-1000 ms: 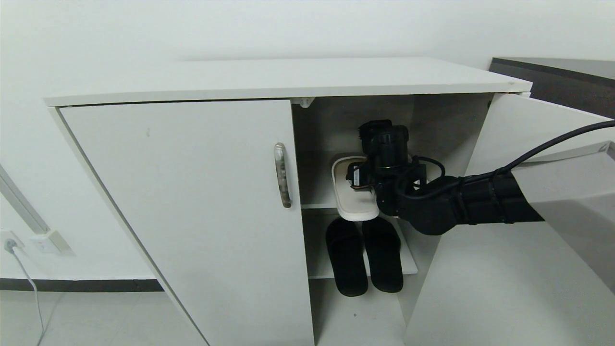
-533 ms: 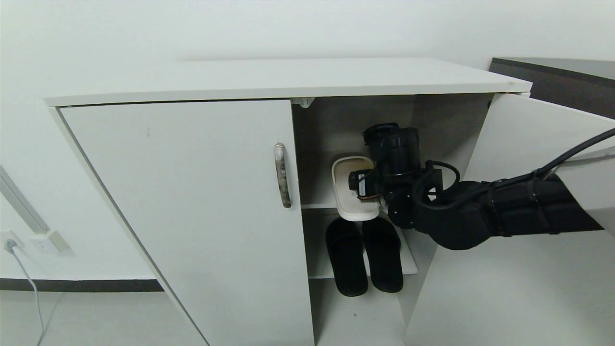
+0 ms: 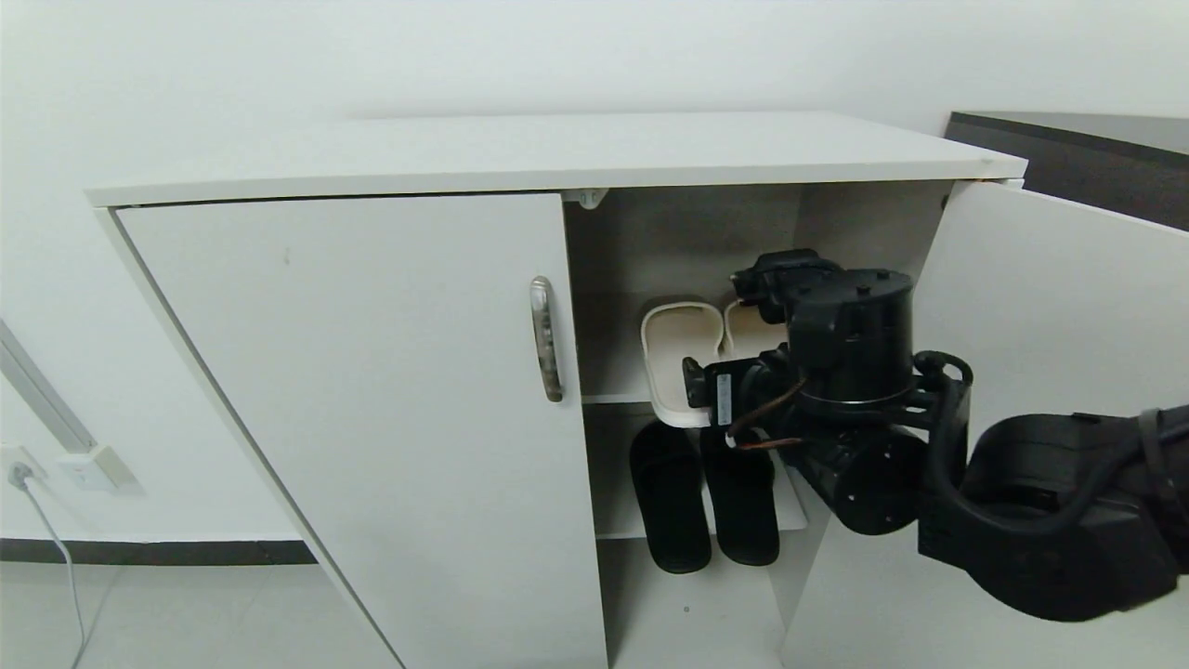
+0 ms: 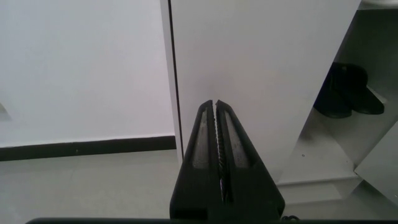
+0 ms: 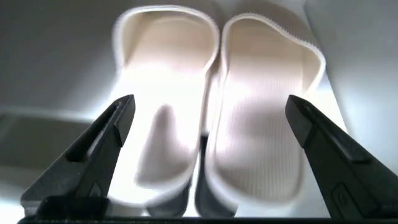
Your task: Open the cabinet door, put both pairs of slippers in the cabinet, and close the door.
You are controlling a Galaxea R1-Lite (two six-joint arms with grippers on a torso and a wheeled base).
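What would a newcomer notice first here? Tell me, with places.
The big black right gripper hangs open in front of the white slippers, which sit side by side on the upper shelf of the cabinet. The black slippers lie on the shelf below, overhanging its front edge. The right door stands open and the left door is closed.

white wall, dark skirting, pale floor, socket low left

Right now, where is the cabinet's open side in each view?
Head view: open side right of the closed door.
Left wrist view: open side past the closed door's edge, holding the black slippers.
Right wrist view: open side around the white slippers.
Landmark: black slippers link head and left wrist views; white, head and right wrist.
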